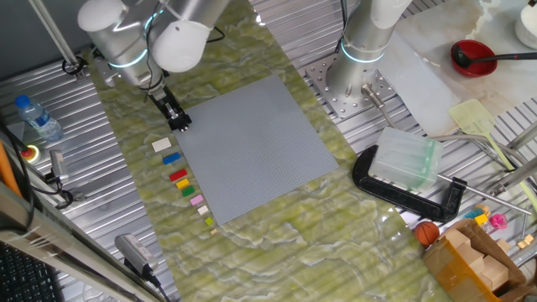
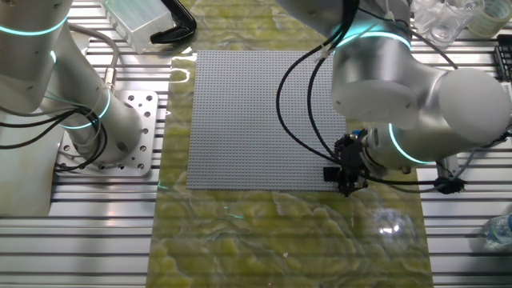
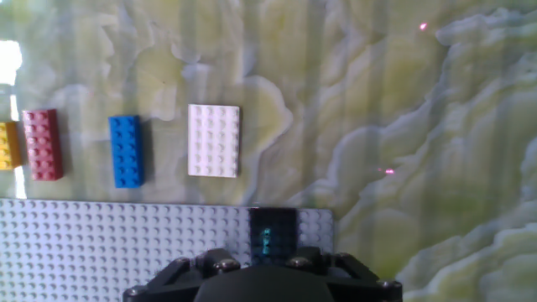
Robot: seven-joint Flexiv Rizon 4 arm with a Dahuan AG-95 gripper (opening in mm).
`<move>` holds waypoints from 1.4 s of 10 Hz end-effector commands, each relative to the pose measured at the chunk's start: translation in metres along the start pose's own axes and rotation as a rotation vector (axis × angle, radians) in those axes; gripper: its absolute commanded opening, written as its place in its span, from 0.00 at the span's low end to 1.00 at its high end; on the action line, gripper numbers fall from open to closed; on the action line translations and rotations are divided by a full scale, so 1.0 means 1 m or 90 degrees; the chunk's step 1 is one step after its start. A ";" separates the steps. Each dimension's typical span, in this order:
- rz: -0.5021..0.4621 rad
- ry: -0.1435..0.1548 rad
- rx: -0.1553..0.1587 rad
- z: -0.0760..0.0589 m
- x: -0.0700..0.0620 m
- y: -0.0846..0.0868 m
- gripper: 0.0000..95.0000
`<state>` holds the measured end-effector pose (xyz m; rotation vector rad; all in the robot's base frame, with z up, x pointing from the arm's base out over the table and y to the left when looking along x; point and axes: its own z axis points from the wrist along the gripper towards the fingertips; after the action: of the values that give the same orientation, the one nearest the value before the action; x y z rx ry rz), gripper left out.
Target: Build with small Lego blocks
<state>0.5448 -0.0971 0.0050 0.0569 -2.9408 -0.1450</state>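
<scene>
Gripper open by black block at baseplate corner; white block just beyond the edge.

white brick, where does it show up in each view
One fixed view: white brick at the top of the brick row, left of the baseplate.
The other fixed view: not visible.
Hand view: white brick, upper middle, above the baseplate.
Shared landmark: the baseplate.
</scene>
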 end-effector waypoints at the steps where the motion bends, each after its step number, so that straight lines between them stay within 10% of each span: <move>1: 0.001 -0.002 0.013 0.016 0.001 0.000 0.60; 8: -0.006 -0.003 0.036 -0.012 0.008 0.006 0.60; 9: -0.003 -0.005 0.042 -0.012 0.008 0.007 0.40; 11: -0.001 -0.006 0.046 -0.013 0.009 0.007 0.40; 12: 0.002 -0.007 0.045 -0.016 0.010 0.008 0.20; 14: 0.009 -0.008 0.044 -0.019 0.011 0.009 0.20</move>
<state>0.5361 -0.0896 0.0274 0.0467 -2.9567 -0.0398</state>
